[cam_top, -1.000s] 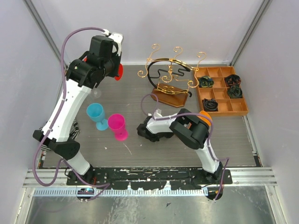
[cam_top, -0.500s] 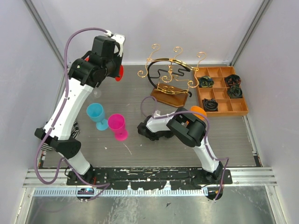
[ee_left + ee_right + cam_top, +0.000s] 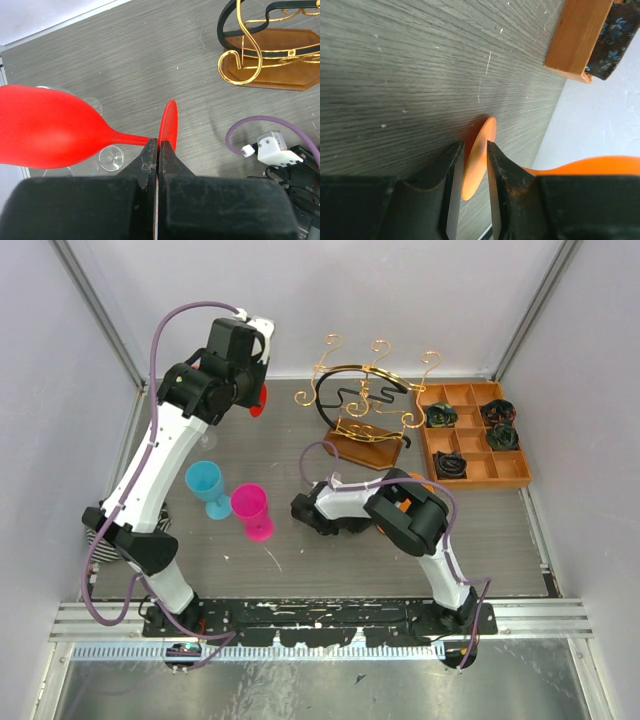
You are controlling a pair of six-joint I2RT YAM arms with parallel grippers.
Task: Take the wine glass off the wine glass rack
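The gold wire wine glass rack (image 3: 365, 400) stands on its oval wooden base (image 3: 280, 70) at the back, and I see no glass hanging on it. My left gripper (image 3: 158, 145) is shut on the thin foot of a red wine glass (image 3: 50, 130), held sideways in the air left of the rack (image 3: 258, 397). The jaws of my right gripper (image 3: 475, 165) stand slightly apart around the foot of an orange wine glass (image 3: 479, 155), with a gap on the left side. From above, that glass (image 3: 404, 503) only peeks out under the right arm.
A blue glass (image 3: 205, 483) and a pink glass (image 3: 252, 511) stand at the left centre of the table. A clear glass (image 3: 111, 157) sits below the red one. The orange-brown compartment tray (image 3: 512, 478) holding dark items lies at the back right.
The right jaws have parted from the orange glass's foot, and the orange glass has sunk further under the arm. The left gripper has hardly moved and still holds the red glass.
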